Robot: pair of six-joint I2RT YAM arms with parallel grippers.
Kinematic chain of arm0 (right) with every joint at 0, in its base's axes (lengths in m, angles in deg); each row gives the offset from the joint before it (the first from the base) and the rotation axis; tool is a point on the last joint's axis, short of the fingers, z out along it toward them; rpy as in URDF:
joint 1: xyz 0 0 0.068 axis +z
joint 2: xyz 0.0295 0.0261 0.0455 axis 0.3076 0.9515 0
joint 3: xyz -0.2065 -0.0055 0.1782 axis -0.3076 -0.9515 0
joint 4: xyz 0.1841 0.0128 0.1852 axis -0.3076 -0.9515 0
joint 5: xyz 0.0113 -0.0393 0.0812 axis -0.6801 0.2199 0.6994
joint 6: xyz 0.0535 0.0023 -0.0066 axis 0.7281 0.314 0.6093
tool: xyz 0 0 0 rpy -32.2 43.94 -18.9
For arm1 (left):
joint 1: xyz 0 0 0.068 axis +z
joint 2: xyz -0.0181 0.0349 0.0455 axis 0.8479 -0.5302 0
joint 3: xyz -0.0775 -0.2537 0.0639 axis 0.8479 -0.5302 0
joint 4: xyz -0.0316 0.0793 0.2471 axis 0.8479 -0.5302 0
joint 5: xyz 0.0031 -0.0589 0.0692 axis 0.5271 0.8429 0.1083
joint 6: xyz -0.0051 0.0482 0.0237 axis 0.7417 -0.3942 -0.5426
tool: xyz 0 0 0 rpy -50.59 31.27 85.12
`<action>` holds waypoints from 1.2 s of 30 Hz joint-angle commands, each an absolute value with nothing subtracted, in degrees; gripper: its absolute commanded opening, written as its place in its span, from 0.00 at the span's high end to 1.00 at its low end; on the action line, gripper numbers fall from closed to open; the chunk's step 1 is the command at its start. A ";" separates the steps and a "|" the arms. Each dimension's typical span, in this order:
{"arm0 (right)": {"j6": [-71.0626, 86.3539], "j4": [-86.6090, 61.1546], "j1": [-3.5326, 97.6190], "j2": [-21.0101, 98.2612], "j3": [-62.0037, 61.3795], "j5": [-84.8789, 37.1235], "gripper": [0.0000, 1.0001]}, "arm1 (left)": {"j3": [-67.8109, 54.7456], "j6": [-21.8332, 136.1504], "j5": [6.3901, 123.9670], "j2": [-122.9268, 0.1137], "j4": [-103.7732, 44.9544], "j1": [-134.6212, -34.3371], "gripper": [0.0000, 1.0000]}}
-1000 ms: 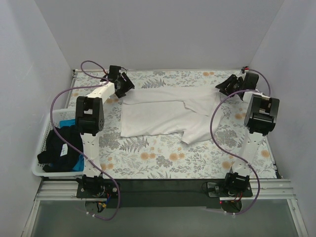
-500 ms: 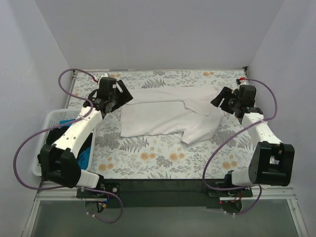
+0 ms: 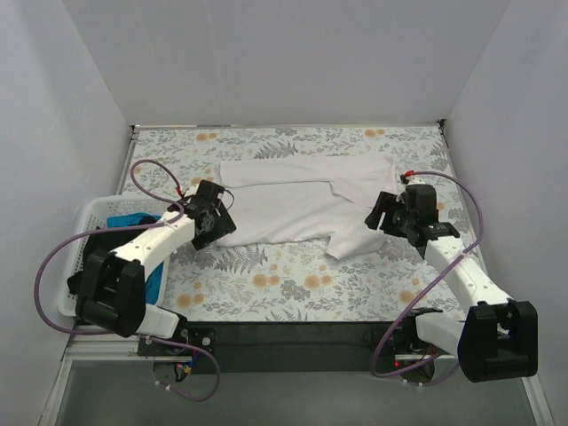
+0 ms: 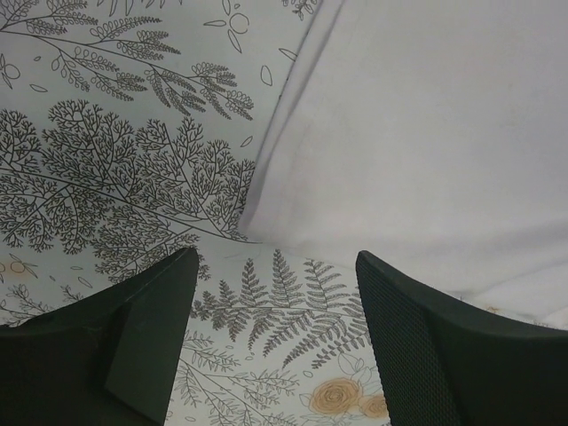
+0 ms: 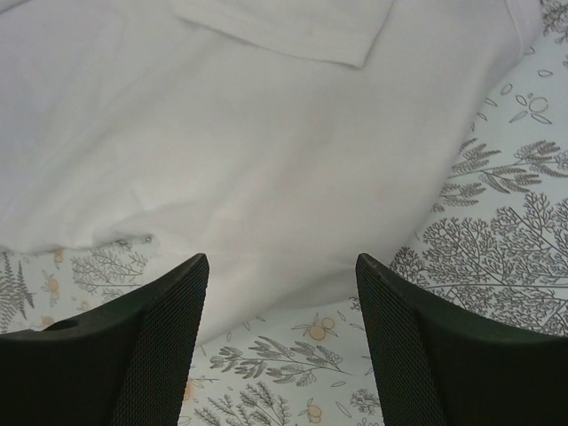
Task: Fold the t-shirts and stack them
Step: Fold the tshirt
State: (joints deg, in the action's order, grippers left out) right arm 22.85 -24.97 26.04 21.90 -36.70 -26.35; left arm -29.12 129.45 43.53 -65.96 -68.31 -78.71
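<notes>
- While the white t-shirt lies spread on the tablecloth toward the far middle of the table, its far side is already folded in over the body and no stack has been started.
- Its right part is rumpled, with a sleeve or flap doubled over the body and a lobe reaching toward the near edge. Its left part lies flat.
- A black shirt and a blue shirt sit bunched in the basket at the left, partly hidden by the left arm.
- Judgement: early in the task. The first shirt has its first fold made and is ready for the next. The remaining folds, the stacking and the other shirts are left to do.
- Left gripper: jaws spread, nothing between them, low over the cloth just short of the shirt's near-left corner.
- Right gripper: jaws spread, empty, over the near-right lobe of the shirt. It is not touching the fabric.
- Change from half a second ago: both grippers were further back, the left by the shirt's far-left corner and the right by its far-right edge. Both have drawn toward the near hem, with the arms stretched lower and flatter.
- One second ago both stood further back still, near the far corners.
- The shirt's outline looks much the same across all three overhead frames.
</notes>
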 commanded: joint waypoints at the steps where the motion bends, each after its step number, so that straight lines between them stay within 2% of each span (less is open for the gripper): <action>1: 21.14 -25.75 26.09 19.86 -39.03 -30.46 0.26 | -27.02 130.22 39.87 -68.69 -67.37 -79.16 0.30; 9: 19.90 -25.67 26.09 19.77 -40.61 -31.25 0.27 | -26.93 131.62 38.64 -73.62 -66.23 -79.78 0.38; 12: 19.82 -25.40 26.00 20.56 -41.05 -31.25 0.27 | -27.72 132.15 38.11 -74.33 -65.62 -79.86 0.44; 14: 19.82 -25.32 25.92 21.00 -41.14 -32.75 0.28 | -28.34 132.33 37.58 -74.33 -65.53 -79.95 0.56; 15: 19.64 -25.32 25.65 21.52 -41.05 -32.23 0.29 | -29.30 132.41 37.23 -74.16 -65.35 -79.95 0.65; 16: 19.73 -25.32 25.65 21.79 -41.05 -32.05 0.29 | -29.74 132.41 37.23 -73.98 -65.09 -79.95 0.65; 17: 19.73 -25.32 25.48 21.88 -41.05 -32.13 0.30 | -30.27 132.50 37.40 -73.80 -64.74 -79.87 0.72; 19: 20.08 -24.97 24.95 22.49 -41.49 -31.96 0.30 | -31.15 132.85 37.76 -73.36 -64.03 -79.95 0.78; 20: 20.25 -24.70 24.77 22.84 -41.75 -31.96 0.30 | -31.41 132.85 37.76 -73.19 -63.95 -79.87 0.86; 23: 20.69 -24.17 23.54 23.55 -42.55 -29.50 0.30 | -31.68 133.12 37.58 -72.93 -64.21 -79.87 0.95; 26: 20.78 -23.91 22.14 23.64 -43.25 -29.15 0.32 | -32.64 133.82 36.97 -71.52 -64.82 -79.95 1.00; 28: 20.87 -23.56 21.00 24.08 -43.77 -27.58 0.36 | -33.35 134.00 37.14 -70.38 -64.82 -79.87 1.00; 36: 22.71 -20.31 15.56 27.24 -46.06 -20.72 0.41 | -33.96 134.00 37.32 -69.15 -64.65 -79.86 1.00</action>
State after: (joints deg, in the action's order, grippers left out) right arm 21.67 -23.51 18.17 26.41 -44.81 -24.51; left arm -33.38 133.54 39.14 -71.60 -64.29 -79.74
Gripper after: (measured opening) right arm 0.589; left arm 0.015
